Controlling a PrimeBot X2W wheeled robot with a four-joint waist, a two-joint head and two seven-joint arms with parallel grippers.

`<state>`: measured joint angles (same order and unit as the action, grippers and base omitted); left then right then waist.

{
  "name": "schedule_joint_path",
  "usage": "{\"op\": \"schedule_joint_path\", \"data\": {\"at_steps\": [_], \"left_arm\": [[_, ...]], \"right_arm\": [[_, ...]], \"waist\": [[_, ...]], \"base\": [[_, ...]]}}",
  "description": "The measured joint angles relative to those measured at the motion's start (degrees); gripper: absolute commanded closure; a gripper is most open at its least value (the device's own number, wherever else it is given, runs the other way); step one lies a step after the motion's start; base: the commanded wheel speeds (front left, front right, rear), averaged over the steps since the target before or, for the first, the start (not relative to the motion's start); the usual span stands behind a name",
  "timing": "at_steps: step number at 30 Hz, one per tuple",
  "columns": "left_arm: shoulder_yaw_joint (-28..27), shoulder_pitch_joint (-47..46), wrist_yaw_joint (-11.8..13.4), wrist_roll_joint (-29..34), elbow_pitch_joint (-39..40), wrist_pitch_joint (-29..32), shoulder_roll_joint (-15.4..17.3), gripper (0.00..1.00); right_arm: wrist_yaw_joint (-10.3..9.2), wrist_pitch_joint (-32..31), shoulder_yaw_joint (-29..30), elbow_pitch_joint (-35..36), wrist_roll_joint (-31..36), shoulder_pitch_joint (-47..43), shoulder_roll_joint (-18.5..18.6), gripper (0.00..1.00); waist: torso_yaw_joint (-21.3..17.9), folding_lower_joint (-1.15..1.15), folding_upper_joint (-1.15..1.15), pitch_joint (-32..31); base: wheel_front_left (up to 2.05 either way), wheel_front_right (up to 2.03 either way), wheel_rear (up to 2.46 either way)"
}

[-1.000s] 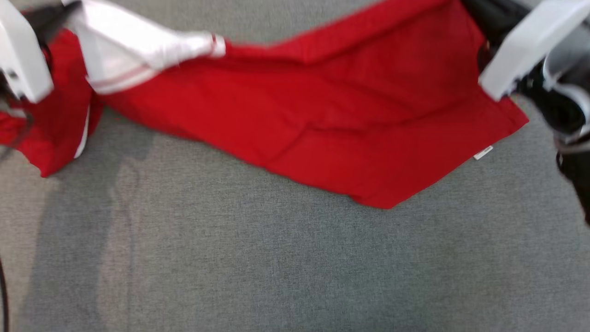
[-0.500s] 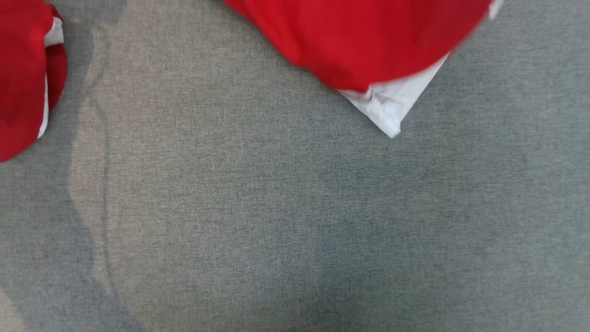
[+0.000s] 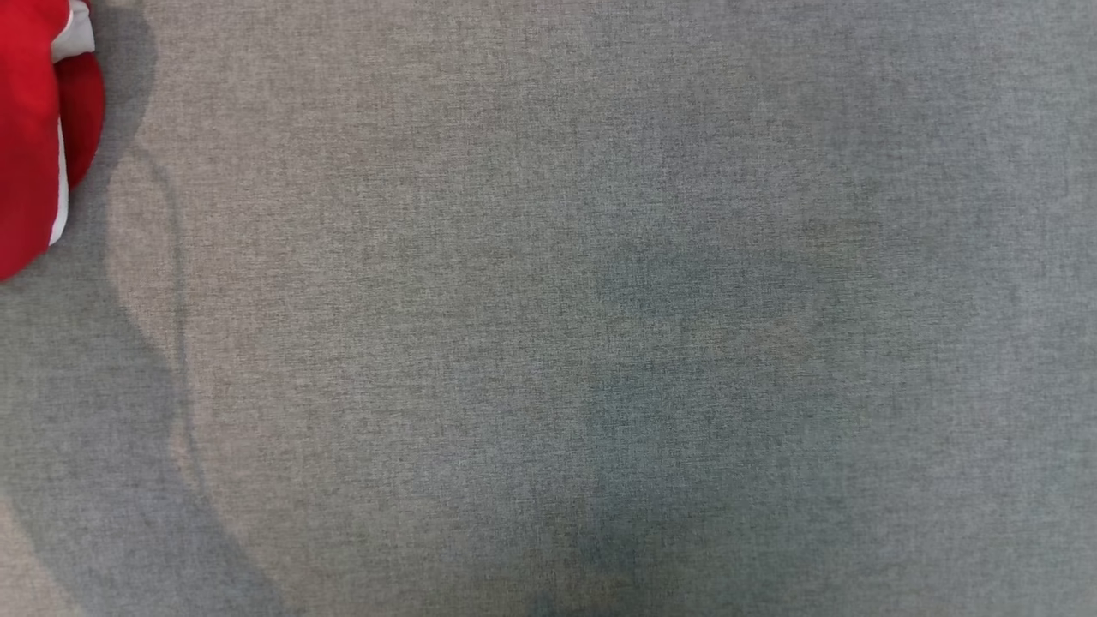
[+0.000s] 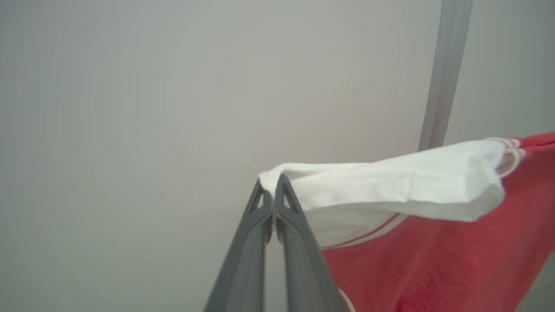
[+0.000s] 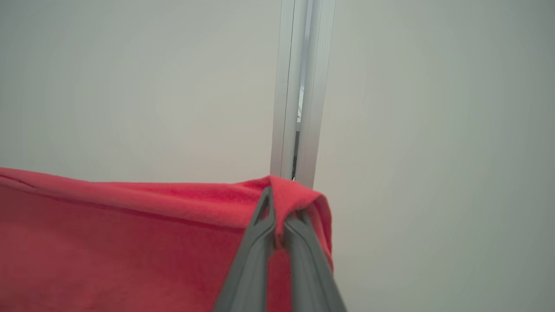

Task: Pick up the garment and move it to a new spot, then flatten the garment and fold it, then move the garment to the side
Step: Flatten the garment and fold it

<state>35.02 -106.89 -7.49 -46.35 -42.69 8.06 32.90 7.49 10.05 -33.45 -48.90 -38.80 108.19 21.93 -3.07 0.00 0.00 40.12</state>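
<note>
The red garment (image 5: 108,242) has risen off the grey desk (image 3: 548,343), slung between left claw (image 4: 273,185) and right claw (image 5: 279,206), each pinched shut on an edge; it looks ready for carrying elsewhere.

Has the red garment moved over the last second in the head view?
Yes. The garment has gone upward past the view's top edge, a fold remaining at upper left, while the thin shadow on the grey surface shifted left and up.

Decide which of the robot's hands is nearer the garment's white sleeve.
Left. The left hand pinches the white sleeve itself at its edge; the right hand pinches a red edge of the garment.
</note>
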Motion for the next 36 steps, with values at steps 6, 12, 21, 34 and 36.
{"op": "schedule_joint_path", "data": {"at_steps": [6, 12, 21, 34, 36], "left_arm": [[1.7, -3.3, 0.0, -0.7, -4.4, -6.5, 0.2, 1.0], [5.2, -4.1, 0.0, -3.7, -7.5, -5.2, -1.1, 1.0], [10.9, -3.9, 0.0, -9.1, -7.5, -1.0, -0.7, 1.0], [18.4, 3.2, 0.0, -18.0, -3.3, 7.2, 1.2, 1.0], [20.0, 4.9, 0.0, -19.1, -2.0, 8.8, 2.3, 1.0]], "right_arm": [[0.02, 2.7, -0.9, -6.1, 0.3, 0.3, -0.4, 1.0], [0.11, 3.7, -2.0, -9.6, -0.5, 0.4, -0.8, 1.0], [0.08, 2.0, -6.6, -10.2, -3.7, -0.3, -1.6, 1.0], [0.01, -7.4, -15.5, -7.1, -10.8, -7.4, -0.8, 1.0], [0.01, -9.1, -17.0, -5.8, -12.5, -9.4, 0.1, 1.0]], "waist": [[0.9, 0.0, 0.0, -0.1], [1.9, 0.0, 0.0, -0.4], [2.1, 0.0, 0.0, -1.7], [1.5, 0.0, 0.0, -5.2], [1.5, 0.0, 0.0, -6.1]], "base": [[0.0, 0.0, 0.0], [0.0, 0.0, 0.0], [0.0, 0.0, 0.0], [0.0, 0.0, 0.0], [0.0, 0.0, 0.0]]}}
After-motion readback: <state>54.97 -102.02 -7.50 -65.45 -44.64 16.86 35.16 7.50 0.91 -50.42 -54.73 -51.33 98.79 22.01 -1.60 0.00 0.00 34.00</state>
